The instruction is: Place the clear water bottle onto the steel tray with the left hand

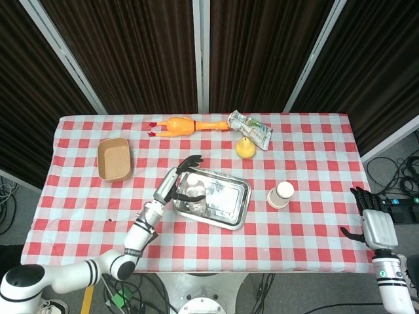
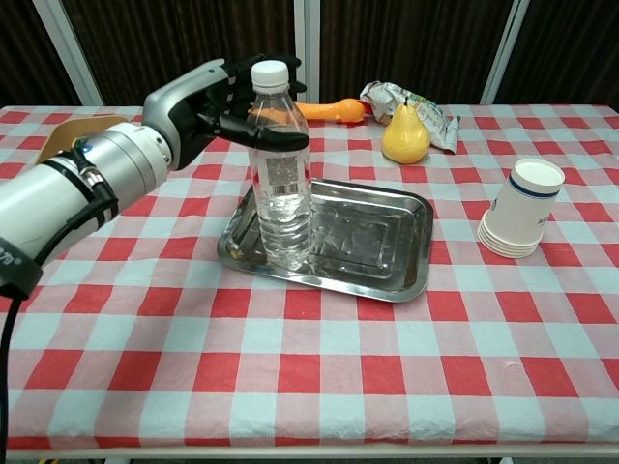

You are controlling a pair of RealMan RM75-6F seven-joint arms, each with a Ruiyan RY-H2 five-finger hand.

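The clear water bottle (image 2: pixel 280 174) with a white cap stands upright on the left part of the steel tray (image 2: pixel 387 242). In the head view the bottle (image 1: pixel 193 193) sits at the left end of the tray (image 1: pixel 229 196). My left hand (image 2: pixel 208 97) is just behind and left of the bottle's top, its fingers spread apart and holding nothing; whether a finger still touches the bottle I cannot tell. From above, the left hand (image 1: pixel 175 182) shows fingers reaching past the bottle. My right hand (image 1: pixel 370 216) hangs off the table's right edge, fingers apart and empty.
A rubber chicken (image 1: pixel 186 124), a crumpled packet (image 1: pixel 251 129) and a yellow pear (image 1: pixel 245 148) lie behind the tray. A stack of paper cups (image 1: pixel 281 194) stands to its right. A brown paper bowl (image 1: pixel 114 159) sits at the left.
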